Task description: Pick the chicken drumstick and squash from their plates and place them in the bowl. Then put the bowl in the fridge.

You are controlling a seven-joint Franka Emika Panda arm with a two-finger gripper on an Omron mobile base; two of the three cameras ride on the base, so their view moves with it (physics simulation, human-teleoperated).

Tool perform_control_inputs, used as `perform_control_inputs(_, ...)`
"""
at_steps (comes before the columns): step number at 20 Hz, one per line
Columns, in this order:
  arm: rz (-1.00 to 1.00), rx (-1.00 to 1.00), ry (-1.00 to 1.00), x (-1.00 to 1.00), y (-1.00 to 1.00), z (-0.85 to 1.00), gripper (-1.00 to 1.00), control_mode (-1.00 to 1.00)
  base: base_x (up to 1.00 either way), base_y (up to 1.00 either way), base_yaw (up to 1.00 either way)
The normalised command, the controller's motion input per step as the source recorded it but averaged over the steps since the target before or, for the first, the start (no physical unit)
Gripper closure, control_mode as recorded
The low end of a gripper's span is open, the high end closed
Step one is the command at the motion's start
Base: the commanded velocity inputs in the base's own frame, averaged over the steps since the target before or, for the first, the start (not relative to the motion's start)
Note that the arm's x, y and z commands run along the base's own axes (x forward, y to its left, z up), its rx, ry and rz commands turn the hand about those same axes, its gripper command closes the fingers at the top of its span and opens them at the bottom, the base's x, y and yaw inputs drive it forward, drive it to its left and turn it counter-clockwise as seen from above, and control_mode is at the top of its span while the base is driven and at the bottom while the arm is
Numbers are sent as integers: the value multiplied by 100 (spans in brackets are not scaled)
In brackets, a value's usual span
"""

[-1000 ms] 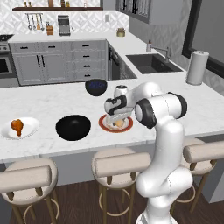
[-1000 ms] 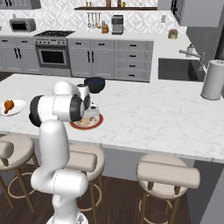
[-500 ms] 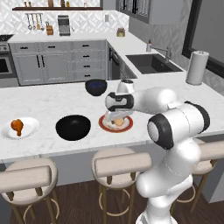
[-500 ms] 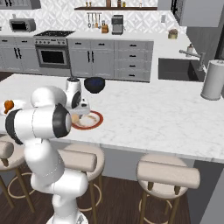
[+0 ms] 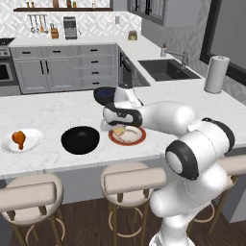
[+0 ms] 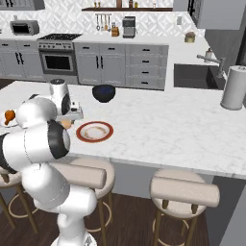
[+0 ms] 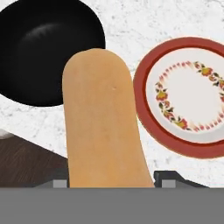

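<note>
A: While the squash (image 7: 103, 122) is clamped in the pincer (image 5: 116, 129), lifted between red-rimmed plate (image 7: 186, 96) and black bowl (image 7: 46, 48), what risk is seen?

B: If released early, the counter (image 5: 57, 108) gets hit.

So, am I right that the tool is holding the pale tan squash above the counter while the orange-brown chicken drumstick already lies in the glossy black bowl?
Not quite: the orange-brown chicken drumstick lies on the plain white plate, as the left base view shows, not in the glossy black bowl. The rest holds: the tool holds the pale tan squash above the counter.
</note>
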Motion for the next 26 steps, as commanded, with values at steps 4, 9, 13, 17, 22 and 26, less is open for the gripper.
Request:
perform_control_inputs(4, -3, -12, 14, 69, 75, 0, 100, -100, 0, 0, 0)
perform_control_inputs(9, -3, -2, 1, 66, 72, -18, 100, -100, 0, 0, 0)
perform_control_inputs(13, -3, 7, -1, 35, 48, -58, 100, -100, 0, 0, 0)
perform_control_inputs(17, -3, 12, -3, 24, 29, -67, 100, -100, 0, 0, 0)
perform_control_inputs(22, -1, 0, 0, 19, 34, -39, 100, -100, 0, 0, 0)
perform_control_inputs(26, 0, 0, -1, 2, 13, -32, 100, -100, 0, 0, 0)
